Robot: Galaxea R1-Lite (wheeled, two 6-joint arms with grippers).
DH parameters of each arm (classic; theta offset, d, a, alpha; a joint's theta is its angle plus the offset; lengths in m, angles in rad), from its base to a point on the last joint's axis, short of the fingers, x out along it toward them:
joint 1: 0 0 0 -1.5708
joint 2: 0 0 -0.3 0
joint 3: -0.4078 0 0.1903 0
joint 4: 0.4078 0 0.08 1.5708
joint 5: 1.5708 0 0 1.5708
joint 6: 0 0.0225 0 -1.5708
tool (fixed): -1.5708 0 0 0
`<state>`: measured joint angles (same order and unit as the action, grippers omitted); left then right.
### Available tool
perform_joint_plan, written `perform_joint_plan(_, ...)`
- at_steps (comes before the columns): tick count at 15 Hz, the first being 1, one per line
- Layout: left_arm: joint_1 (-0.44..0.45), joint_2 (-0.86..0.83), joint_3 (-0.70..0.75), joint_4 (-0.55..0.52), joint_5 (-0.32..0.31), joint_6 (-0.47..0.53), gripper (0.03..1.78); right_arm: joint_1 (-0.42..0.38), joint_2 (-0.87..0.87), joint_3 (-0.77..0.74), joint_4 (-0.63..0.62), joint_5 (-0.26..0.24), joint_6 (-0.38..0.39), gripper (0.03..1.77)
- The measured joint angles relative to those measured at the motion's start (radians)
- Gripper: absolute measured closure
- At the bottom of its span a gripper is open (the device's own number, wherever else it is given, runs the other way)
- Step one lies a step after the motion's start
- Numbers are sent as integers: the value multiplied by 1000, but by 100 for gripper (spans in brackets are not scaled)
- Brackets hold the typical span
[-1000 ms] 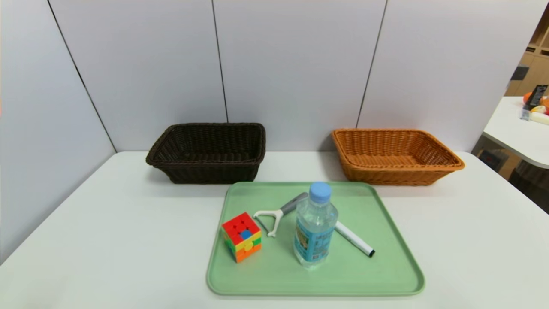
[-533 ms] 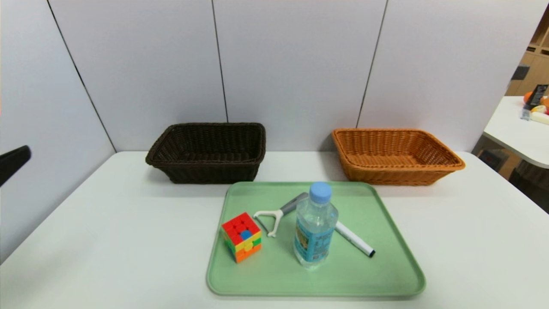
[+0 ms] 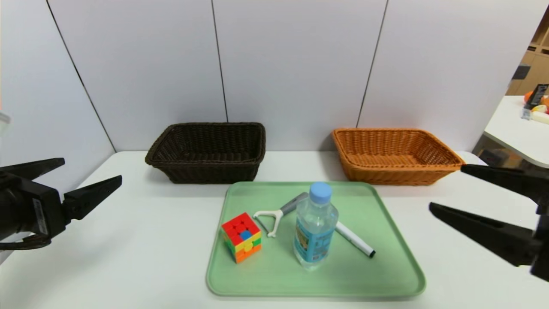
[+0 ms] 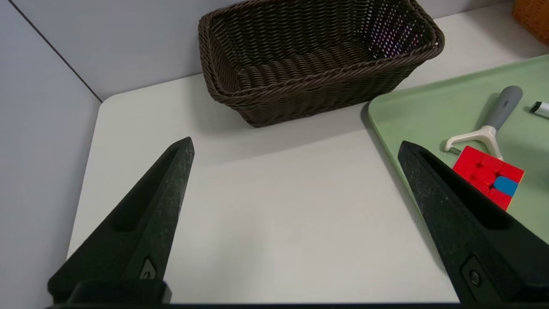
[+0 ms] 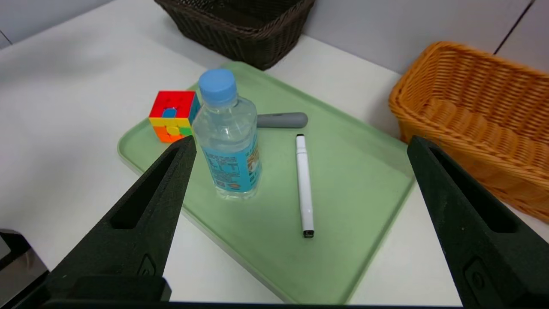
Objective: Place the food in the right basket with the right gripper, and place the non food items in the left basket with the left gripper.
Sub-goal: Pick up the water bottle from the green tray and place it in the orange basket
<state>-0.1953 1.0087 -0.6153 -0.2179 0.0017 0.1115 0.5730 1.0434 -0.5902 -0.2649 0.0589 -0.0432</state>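
The left gripper [image 3: 92, 171] has its two black pointed fingers [image 4: 146, 223] spread wide apart, with nothing between them. It hangs over the left side of the white table [image 3: 128, 240], with bare table under it and room all around. The right gripper [image 3: 446, 189] is wide open too and holds nothing. It hangs over the right edge of the table, just beside the green tray [image 3: 386, 274].

The tray is flat and smooth, with round corners and a low rim. It lies in the middle of the table, close to the front. The water bottle [image 3: 314, 231] stands upright on it. It is clear plastic with a light blue cap and a blue label. The label has small print and a picture, but the words are too small to read.

Left of the bottle sits the puzzle cube [image 3: 242, 237], with red, orange, yellow, green and blue squares. Between them lies the white peeler [image 3: 274, 214], shaped like a Y, with a grey handle. Behind the bottle on its right lies the slim white marker [image 3: 354, 238], black tip pointing to the front.

The dark brown basket [image 3: 206, 171] sits at the back left, against the wall. The orange basket [image 3: 394, 171] sits at the back right. Both are woven, with sides that lean outward, and nothing can be seen inside them. A wide gap of table lies between them.
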Motion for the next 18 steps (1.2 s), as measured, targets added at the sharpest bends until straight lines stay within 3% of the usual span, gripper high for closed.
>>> perform_joint_plan(2, -23, 29, 32, -74, 31, -2, 12, 76, 70, 78, -117, -87, 34, 10)
perform_joint_plan(3, -34, 45, 50, -113, 54, -9, 12, 96, 103, 108, -156, -102, 46, 10)
perform_joint_plan(7, -126, 106, 83, -174, 133, -27, 12, 124, 243, 225, -362, -109, 76, 10)
perform_joint_plan(10, -170, 156, 74, -177, 154, -87, 12, 167, 323, 267, -500, -134, 79, 10)
perform_joint_plan(14, -267, 223, 69, -178, 273, -165, 12, 208, 405, 281, -597, -144, 93, 10)
perform_joint_plan(18, -297, 266, 68, -232, 295, -169, 12, 233, 498, 283, -691, -160, 97, 10)
